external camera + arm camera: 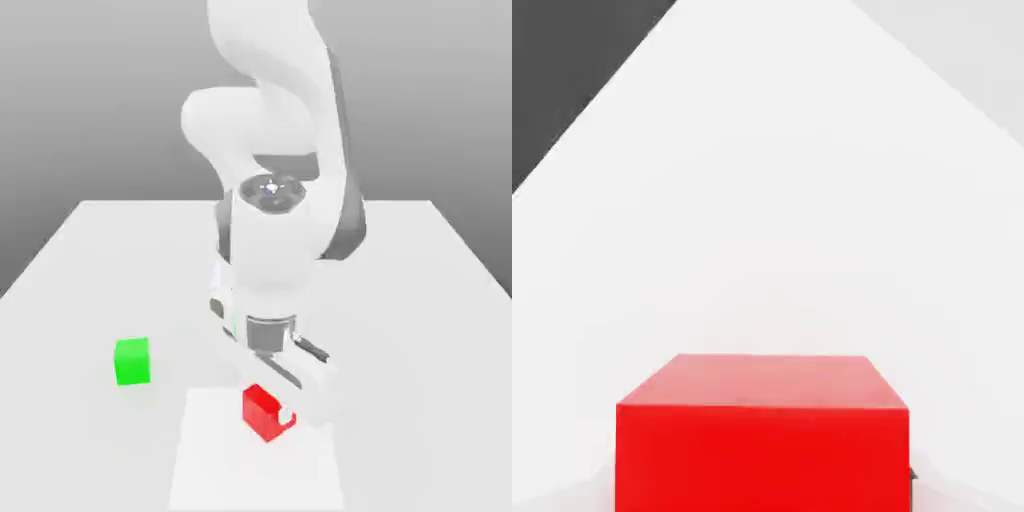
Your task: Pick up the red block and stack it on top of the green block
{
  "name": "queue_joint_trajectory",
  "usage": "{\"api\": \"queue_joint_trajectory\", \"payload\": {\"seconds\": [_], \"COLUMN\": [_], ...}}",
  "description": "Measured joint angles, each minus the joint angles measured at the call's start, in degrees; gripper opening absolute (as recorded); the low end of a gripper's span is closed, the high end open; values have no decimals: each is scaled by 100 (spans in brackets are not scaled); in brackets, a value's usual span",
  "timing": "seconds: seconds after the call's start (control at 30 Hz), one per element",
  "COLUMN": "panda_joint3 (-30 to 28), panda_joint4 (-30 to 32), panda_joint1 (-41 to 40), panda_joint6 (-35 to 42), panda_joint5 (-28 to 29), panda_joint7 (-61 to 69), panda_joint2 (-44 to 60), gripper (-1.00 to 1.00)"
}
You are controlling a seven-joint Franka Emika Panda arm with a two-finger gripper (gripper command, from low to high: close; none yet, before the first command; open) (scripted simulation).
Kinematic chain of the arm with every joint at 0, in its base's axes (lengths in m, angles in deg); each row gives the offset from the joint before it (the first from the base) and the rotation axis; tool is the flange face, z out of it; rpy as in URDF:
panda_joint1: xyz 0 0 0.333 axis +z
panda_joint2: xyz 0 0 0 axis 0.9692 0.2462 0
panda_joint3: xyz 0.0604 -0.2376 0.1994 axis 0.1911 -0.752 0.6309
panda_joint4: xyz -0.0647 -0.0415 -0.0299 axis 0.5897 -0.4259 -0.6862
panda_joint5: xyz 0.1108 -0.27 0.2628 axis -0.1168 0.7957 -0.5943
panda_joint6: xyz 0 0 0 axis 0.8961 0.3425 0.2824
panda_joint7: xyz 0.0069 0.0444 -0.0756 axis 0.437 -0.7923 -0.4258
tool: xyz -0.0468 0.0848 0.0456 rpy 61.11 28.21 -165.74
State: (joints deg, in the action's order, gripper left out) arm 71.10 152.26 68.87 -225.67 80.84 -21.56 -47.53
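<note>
The red block (262, 409) is sitting on the white table (90, 260), near the front edge and a little right of centre in the exterior view. Being a cube, it is showing no long axis; it is lying turned on the table, one vertical corner edge pointing toward the exterior camera and its sides running diagonally to the table's edges. Its top face is lying flat and level.

The pincer (272, 405) is reaching straight down over the red block, its jaws drawn in narrow and holding the cube between them, with one white fingertip (288, 419) pressing against the block's right-hand face. In the hand view the red block (762, 440) is filling the space directly beneath the hand, centred between the jaws.

The green block (132, 361) is resting on the table to the exterior view's left of the red block, slightly farther back and well apart from it and from the pincer.
</note>
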Motion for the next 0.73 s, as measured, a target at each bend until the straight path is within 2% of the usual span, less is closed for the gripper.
{"api": "queue_joint_trajectory", "payload": {"seconds": [0.17,0.33,0.43,0.6,0.63,0.73], "panda_joint3": [-679,-1620,-1836,-1919,-1911,-1911], "panda_joint4": [561,1215,1323,1303,1296,1296], "panda_joint1": [-1041,-2063,-2211,-2089,-2044,-2044], "panda_joint6": [417,738,396,-564,-757,-757], "panda_joint5": [149,411,390,78,-41,-41], "panda_joint7": [505,1063,1218,1447,1527,1527], "panda_joint2": [-984,-1964,-1729,-745,-542,-542], "gripper": [-100,-100,-100,-100,100,100]}}
